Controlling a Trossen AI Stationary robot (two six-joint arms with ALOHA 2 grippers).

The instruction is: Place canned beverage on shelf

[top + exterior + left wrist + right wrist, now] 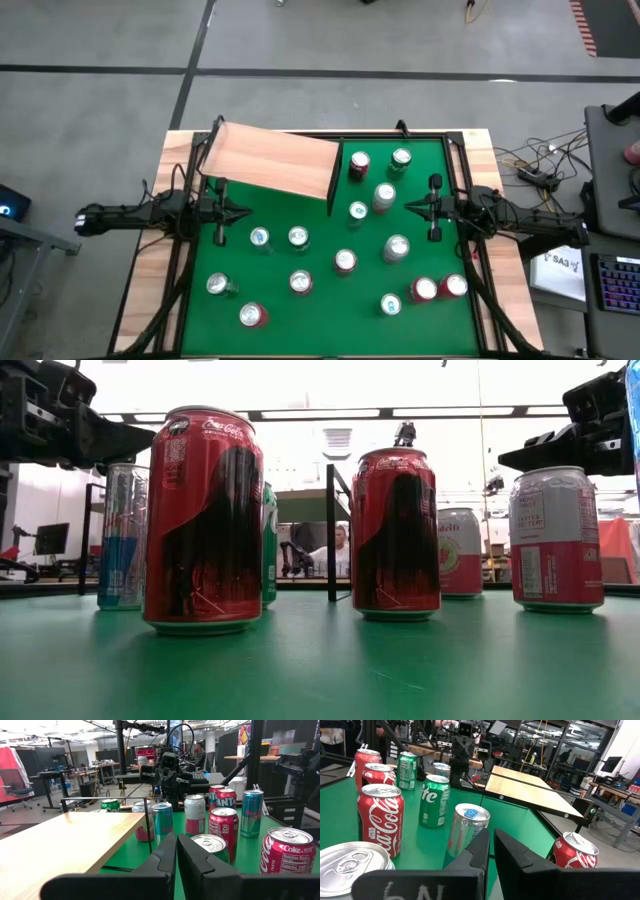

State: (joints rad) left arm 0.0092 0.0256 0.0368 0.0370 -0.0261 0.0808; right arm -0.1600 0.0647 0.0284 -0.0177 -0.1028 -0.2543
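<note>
Several canned beverages stand upright on the green table, among them a red can (253, 315) near the front, a silver one (395, 247) right of the middle and a red one (223, 832). The shelf (270, 160), a pale wood board with a thin dark upright end panel (335, 170), lies at the far left. My left gripper (240, 212) (176, 852) hovers shut at the table's left, just in front of the shelf. My right gripper (412, 207) (491, 850) hovers shut at the right. Both point level toward the middle, above the cans.
Cans crowd the middle and right of the table, with two (360, 165) (400, 158) just right of the shelf's end panel. A raised dark frame (455, 150) runs round the table. A desk with a keyboard (615, 290) stands beyond the right edge.
</note>
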